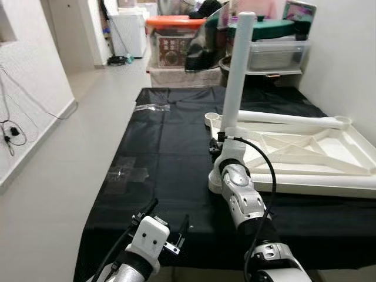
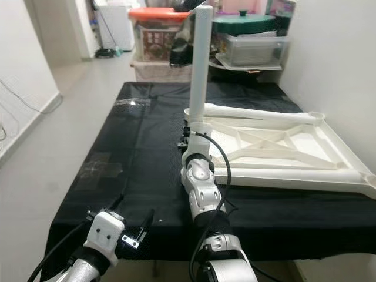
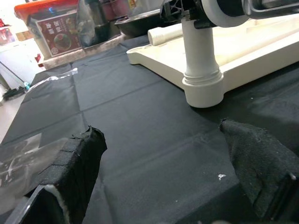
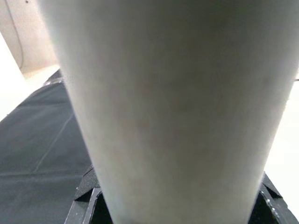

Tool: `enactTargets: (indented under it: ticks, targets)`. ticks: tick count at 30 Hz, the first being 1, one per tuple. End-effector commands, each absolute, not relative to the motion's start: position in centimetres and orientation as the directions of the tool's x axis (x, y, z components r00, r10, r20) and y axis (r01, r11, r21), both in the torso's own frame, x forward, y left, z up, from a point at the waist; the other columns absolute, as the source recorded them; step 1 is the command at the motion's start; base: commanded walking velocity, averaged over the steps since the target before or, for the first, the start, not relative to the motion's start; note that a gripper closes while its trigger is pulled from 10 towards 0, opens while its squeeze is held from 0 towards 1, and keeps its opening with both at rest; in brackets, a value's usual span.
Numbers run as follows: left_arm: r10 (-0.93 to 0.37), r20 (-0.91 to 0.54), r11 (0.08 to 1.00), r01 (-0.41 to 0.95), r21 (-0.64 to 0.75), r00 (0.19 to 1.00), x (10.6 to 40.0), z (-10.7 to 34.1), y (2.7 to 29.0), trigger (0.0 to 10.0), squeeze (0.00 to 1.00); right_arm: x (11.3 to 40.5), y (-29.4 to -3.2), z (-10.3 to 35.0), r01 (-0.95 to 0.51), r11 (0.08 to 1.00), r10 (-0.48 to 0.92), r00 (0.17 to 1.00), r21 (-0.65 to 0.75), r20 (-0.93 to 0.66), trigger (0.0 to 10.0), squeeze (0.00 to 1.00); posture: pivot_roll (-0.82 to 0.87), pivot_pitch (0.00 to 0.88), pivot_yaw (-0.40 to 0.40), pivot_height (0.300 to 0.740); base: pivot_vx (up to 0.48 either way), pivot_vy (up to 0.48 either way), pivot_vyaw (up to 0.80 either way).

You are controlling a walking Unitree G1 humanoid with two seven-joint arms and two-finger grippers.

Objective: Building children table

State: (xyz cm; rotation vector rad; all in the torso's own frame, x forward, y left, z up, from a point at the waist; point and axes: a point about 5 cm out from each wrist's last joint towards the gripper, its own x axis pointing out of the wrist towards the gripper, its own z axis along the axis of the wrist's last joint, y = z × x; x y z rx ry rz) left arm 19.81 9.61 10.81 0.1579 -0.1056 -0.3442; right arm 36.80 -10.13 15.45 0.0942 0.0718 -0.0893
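Observation:
A white children's table top (image 1: 320, 154) lies upside down on the black cloth (image 1: 164, 153). One white leg (image 1: 239, 70) stands upright in its near-left corner socket (image 3: 203, 91). My right gripper (image 1: 218, 144) is shut on this leg low down, just above the socket. In the right wrist view the leg (image 4: 173, 102) sits between the black fingers (image 4: 86, 200). Two more white legs (image 1: 288, 118) lie on the upturned top. My left gripper (image 1: 167, 220) hovers open over the cloth's near edge, left of the socket, with nothing between its fingertips (image 3: 77, 172).
Storage boxes, an orange-lidded bin (image 1: 173, 35) and a green-lidded pot (image 1: 276, 26) crowd the far end. A white wall (image 1: 346, 70) runs close on the right. Bare floor (image 1: 70, 153) lies to the left, with cables (image 1: 12, 135) by the wall. Clear plastic (image 1: 150, 107) lies on the cloth.

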Motion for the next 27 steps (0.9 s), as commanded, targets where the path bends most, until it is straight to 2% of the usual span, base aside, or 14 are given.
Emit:
enactTargets:
  ticks: [1, 2, 3, 7, 8, 9, 10, 13, 19, 21, 22, 24, 26, 27]
  targets:
    - [-0.343, 0.056, 0.928, 0.329, 0.172, 0.938, 19.8, 10.4, 9.7, 10.0, 0.0, 35.6, -9.9, 12.3, 0.219, 0.951, -0.166, 0.957, 0.218, -0.236, 0.0, 0.0, 0.0, 0.0, 0.0, 0.74, 0.0, 0.0, 0.0]
    - [-0.343, 0.057, 0.929, 0.329, 0.172, 0.938, 19.8, 10.4, 9.7, 10.0, 0.0, 35.8, -9.4, 12.6, 0.196, 0.955, -0.148, 0.965, 0.224, -0.216, 10.0, 0.0, 0.0, 0.0, -0.003, 0.74, 0.0, 0.0, 0.0]
    - [-0.342, 0.057, 0.929, 0.328, 0.171, 0.938, 19.8, 10.4, 9.7, 10.0, 0.0, 36.1, -9.0, 13.2, 0.161, 0.959, -0.122, 0.978, 0.235, -0.17, 10.0, 1.0, 0.0, 0.0, -0.002, 0.74, 0.0, 0.0, 0.0]
    - [-0.341, 0.057, 0.929, 0.328, 0.171, 0.938, 19.8, 10.4, 9.7, 10.0, 0.0, 36.5, -8.6, 14.1, 0.095, 0.959, -0.072, 0.993, 0.268, -0.094, 10.0, 1.0, 0.0, 0.0, -0.003, 0.74, 0.0, 0.0, 0.0]
    - [-0.342, 0.057, 0.929, 0.328, 0.171, 0.938, 19.8, 10.4, 9.7, 10.0, 0.0, 36.7, -8.5, 14.4, 0.055, 0.96, -0.04, 0.997, 0.273, -0.058, 10.0, 0.4, 0.0, 0.0, -0.003, 0.74, 0.0, 0.0, 0.0]
    - [-0.342, 0.057, 0.929, 0.328, 0.171, 0.938, 19.8, 10.4, 9.7, 10.0, 0.0, 36.7, -8.5, 14.4, 0.055, 0.96, -0.04, 0.997, 0.273, -0.058, 10.0, 0.4, 0.0, 0.0, -0.003, 0.74, 0.0, 0.0, 0.0]
    - [-0.343, 0.056, 0.929, 0.329, 0.171, 0.938, 19.8, 10.4, 9.7, 10.0, 0.0, 36.7, -8.3, 14.8, 0.001, 0.952, 0.01, 0.999, 0.305, -0.034, 10.0, 0.0, 0.0, 0.0, 0.001, 0.74, 0.0, 0.0, 0.0]
    - [-0.343, 0.056, 0.929, 0.329, 0.171, 0.938, 19.8, 10.4, 9.7, 10.0, 0.0, 36.7, -8.3, 14.8, 0.001, 0.952, 0.01, 0.999, 0.305, -0.034, 10.0, 0.0, 0.0, 0.0, 0.001, 0.74, 0.0, 0.0, 0.0]
    - [-0.344, 0.057, 0.928, 0.331, 0.171, 0.937, 19.8, 10.5, 9.7, 10.0, 0.0, 36.5, -6.3, 16.5, -0.552, 0.776, 0.548, 0.829, 0.304, 0.108, 10.0, 0.0, 0.0, 0.0, 0.001, 0.74, 0.0, 0.0, 0.0]
    - [-0.344, 0.057, 0.928, 0.331, 0.171, 0.937, 19.8, 10.5, 9.7, 10.0, 0.0, 36.5, -6.3, 16.5, -0.552, 0.776, 0.548, 0.829, 0.304, 0.108, 10.0, 0.0, 0.0, 0.0, 0.001, 0.74, 0.0, 0.0, 0.0]
    - [-0.345, 0.058, 0.928, 0.331, 0.172, 0.937, 19.8, 10.5, 9.7, 10.0, 0.0, 35.9, -5.9, 16.8, -0.745, 0.615, 0.749, 0.655, 0.257, 0.106, 10.0, 0.0, 0.0, 0.0, 0.001, 0.74, 0.0, 0.0, 0.0]
    - [-0.345, 0.058, 0.928, 0.331, 0.172, 0.937, 19.8, 10.5, 9.7, 10.0, 0.0, 35.9, -5.9, 16.8, -0.745, 0.615, 0.749, 0.655, 0.257, 0.106, 10.0, 0.0, 0.0, 0.0, 0.001, 0.74, 0.0, 0.0, 0.0]
    - [-0.345, 0.06, 0.928, 0.331, 0.173, 0.937, 19.9, 10.6, 9.6, 10.0, 0.0, 34.9, -5.8, 17.0, -0.934, 0.306, 0.948, 0.317, 0.185, 0.035, 10.0, 0.0, 0.0, 0.0, -0.001, 0.74, 0.0, 0.0, 0.0]
    - [-0.345, 0.06, 0.928, 0.331, 0.173, 0.937, 19.9, 10.6, 9.6, 10.0, 0.0, 34.9, -5.8, 17.0, -0.934, 0.306, 0.948, 0.317, 0.185, 0.035, 10.0, 0.0, 0.0, 0.0, -0.001, 0.74, 0.0, 0.0, 0.0]
